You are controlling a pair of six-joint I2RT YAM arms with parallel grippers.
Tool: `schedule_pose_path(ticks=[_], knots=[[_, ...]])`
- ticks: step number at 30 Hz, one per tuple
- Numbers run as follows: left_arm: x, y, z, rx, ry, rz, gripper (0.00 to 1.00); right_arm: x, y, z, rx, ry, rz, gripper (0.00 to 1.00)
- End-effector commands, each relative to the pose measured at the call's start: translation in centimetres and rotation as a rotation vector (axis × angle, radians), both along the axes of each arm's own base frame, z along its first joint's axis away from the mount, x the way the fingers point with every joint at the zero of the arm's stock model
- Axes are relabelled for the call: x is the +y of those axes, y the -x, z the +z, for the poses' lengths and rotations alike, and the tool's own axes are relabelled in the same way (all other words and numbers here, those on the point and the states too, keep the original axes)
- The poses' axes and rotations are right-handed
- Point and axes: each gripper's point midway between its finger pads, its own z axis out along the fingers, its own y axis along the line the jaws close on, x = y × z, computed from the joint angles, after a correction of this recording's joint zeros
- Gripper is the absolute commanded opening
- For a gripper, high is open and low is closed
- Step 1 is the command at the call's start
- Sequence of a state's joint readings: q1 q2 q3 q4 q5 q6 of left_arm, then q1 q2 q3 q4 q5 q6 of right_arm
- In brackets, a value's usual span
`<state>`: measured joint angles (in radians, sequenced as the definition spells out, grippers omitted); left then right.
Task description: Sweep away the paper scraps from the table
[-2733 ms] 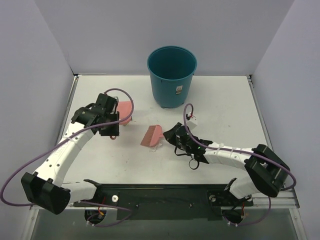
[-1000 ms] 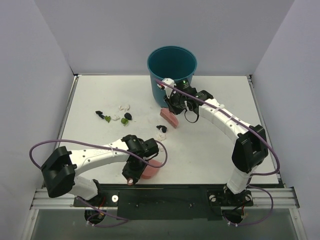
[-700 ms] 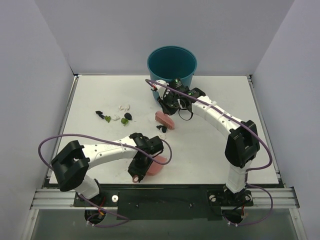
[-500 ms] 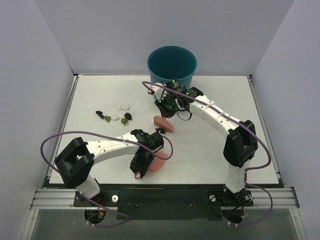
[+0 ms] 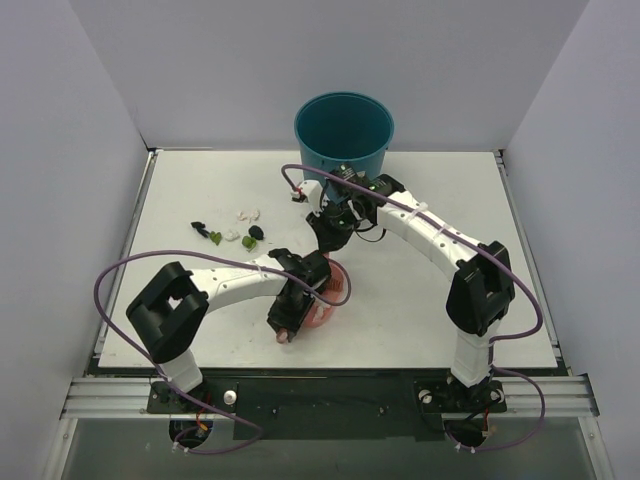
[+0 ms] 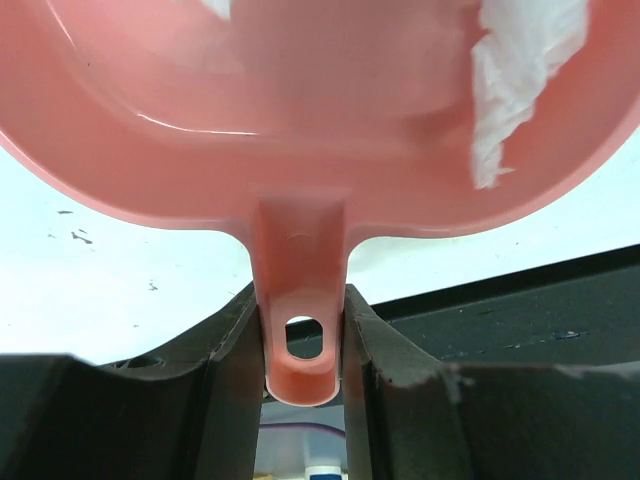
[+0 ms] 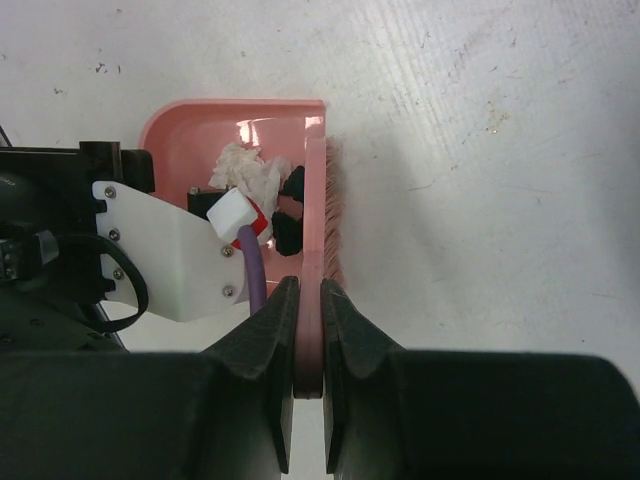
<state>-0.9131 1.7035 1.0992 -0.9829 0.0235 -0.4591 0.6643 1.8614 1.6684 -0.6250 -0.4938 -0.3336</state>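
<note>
Both arms bend inward, left claw point(image 6: 305, 345) clamped, right claw point(image 7: 307, 300) pinched tight, apparently touching.

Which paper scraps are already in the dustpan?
The white crumpled scrap and black bits beside the brush lie in the dustpan; the black, green and white cluster farther left lies on the table.

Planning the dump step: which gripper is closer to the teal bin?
Right. The right gripper is just in front of the teal bin; the left gripper lies farther toward the near edge.

Black, green and white paper scraps point(image 5: 248, 241) speckle the white surface point(image 5: 430, 200) left of the teal bin point(image 5: 343, 150), beside a pink dustpan point(image 6: 300, 120) and pink brush point(image 7: 331, 215).
</note>
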Motion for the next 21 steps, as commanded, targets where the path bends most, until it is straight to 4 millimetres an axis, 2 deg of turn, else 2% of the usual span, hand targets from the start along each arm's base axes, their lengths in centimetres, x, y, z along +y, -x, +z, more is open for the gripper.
schedule_pose_path(ticks=[1,6,11,17,21], knots=[[-1.5,-2.5,0.1,-0.106,0.043,0.0,0.0,-0.3,2.1,1.2,0.057,-0.003,0.007,0.0],[-1.9,-3.7,0.5,-0.212,0.061,0.014,0.0,-0.5,1.3,2.4,0.035,-0.039,-0.05,0.0],[-2.1,-5.2,1.4,-0.332,0.07,0.019,0.0,-1.5,-0.8,5.2,-0.06,-0.07,-0.191,0.0],[-2.4,-6.6,3.4,-0.441,0.114,0.028,0.0,-3.3,-2.0,8.8,-0.145,-0.106,-0.322,0.0],[-2.4,-7.1,4.6,-0.483,0.131,0.023,0.0,-4.1,-2.0,10.8,-0.167,-0.137,-0.383,0.0]])
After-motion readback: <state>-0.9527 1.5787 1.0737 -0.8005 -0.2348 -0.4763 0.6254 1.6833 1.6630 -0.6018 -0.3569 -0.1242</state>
